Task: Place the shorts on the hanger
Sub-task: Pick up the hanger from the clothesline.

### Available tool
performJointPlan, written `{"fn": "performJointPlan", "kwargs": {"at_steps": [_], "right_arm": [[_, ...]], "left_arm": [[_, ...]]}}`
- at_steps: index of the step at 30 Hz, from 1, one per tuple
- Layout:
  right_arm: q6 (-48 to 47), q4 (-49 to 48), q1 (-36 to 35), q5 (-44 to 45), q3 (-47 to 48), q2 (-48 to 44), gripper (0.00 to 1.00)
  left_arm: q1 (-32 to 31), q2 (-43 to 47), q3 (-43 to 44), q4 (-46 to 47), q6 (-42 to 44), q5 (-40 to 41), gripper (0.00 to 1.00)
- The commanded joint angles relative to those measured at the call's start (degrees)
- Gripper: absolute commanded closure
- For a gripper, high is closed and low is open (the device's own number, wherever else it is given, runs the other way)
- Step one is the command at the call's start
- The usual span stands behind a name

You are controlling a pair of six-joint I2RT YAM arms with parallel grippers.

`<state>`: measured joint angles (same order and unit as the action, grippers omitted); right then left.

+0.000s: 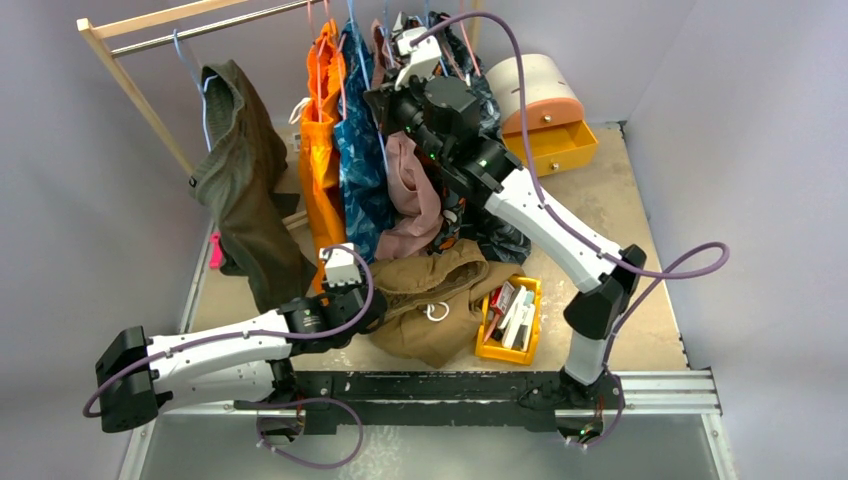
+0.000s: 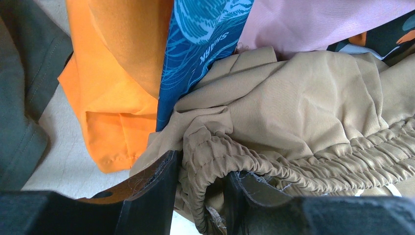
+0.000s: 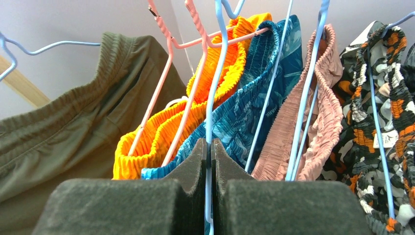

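Note:
The tan-brown shorts (image 1: 440, 290) lie crumpled on the table in front of the rack. In the left wrist view their gathered waistband (image 2: 303, 161) runs between my fingers. My left gripper (image 1: 376, 300) (image 2: 200, 193) is part open around a fold of that waistband at its left end. My right gripper (image 1: 385, 100) (image 3: 209, 147) is up among the hanging clothes. It is shut on the thin wire of the light-blue hanger (image 3: 211, 98), which runs up from between the pads to its hook at the rail. A loop of white drawstring (image 1: 437, 312) shows on the shorts.
A wooden rack (image 1: 130, 80) holds a dark olive garment (image 1: 240, 190), orange shorts (image 1: 320, 150), blue patterned shorts (image 1: 362, 170), pink shorts (image 1: 410, 190) and camouflage shorts (image 3: 381, 127) on pink and blue hangers. A yellow bin (image 1: 512, 318) stands right of the shorts. A round box with an open yellow drawer (image 1: 550, 145) stands at the back right.

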<state>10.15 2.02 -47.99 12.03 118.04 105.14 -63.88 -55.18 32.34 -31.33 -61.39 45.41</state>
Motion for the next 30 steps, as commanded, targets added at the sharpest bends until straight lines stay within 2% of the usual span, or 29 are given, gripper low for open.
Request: {"fn": "performJointPlan", "kwargs": {"at_steps": [1,13,23,30], "right_arm": [[1.0,-5.9,-0.2,-1.9,-2.1,-4.6,1.00],[1.4,-1.2,-0.2,-7.5,-7.9,-12.1,1.00],[0.7,3.7,-0.2,-11.0,-18.4,-25.1,1.00],[-1.6,6.5,-0.2,-9.6,-27.4,-37.6,1.00]], "left_arm": [[0.2,-0.4,0.7,1.1,0.0,0.5,0.64],[0.2,-0.3,1.3,0.1,0.0,0.5,0.64],[0.2,-1.6,3.0,-0.5,0.0,0.5,0.64],[0.2,-1.4,3.9,0.0,1.4,-1.6,0.58]]}}
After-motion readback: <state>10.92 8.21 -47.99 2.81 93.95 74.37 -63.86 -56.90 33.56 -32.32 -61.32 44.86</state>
